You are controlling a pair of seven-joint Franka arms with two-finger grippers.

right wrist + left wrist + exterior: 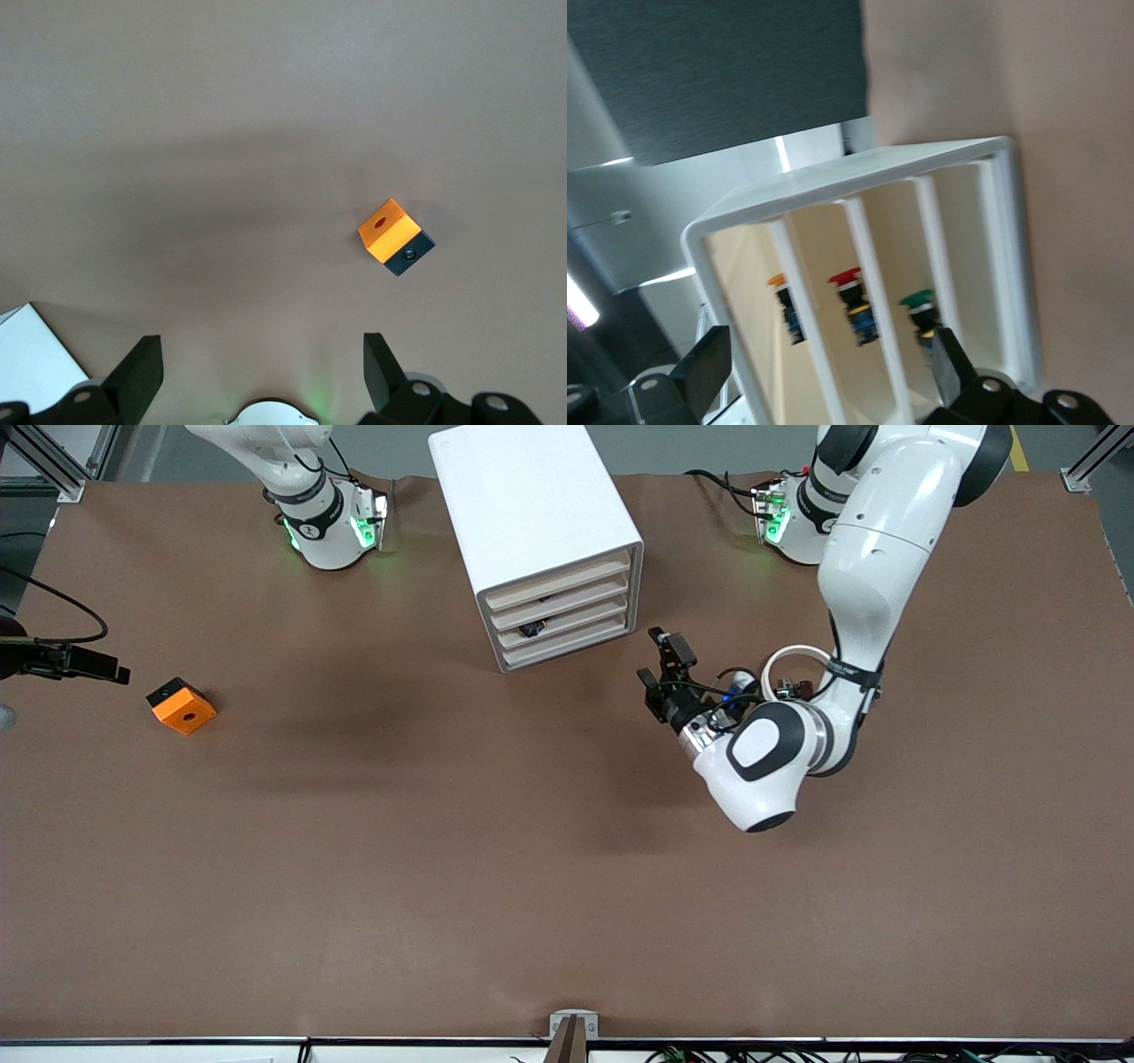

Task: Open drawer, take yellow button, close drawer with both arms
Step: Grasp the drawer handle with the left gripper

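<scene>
The right gripper (261, 347) waited high over the orange cube (182, 706) at the right arm's end of the table, jaws wide apart and empty. In the white cabinet (523, 496) all four drawers sat shut, and the orange-capped button (784, 305) stood inside its drawer (749, 257), next to those with a red-capped and a green-capped one. The left gripper (657, 662) hovered just in front of the drawer fronts, fully open and holding nothing, so the opening step was probably only starting; next it had to catch that drawer's front and pull.
</scene>
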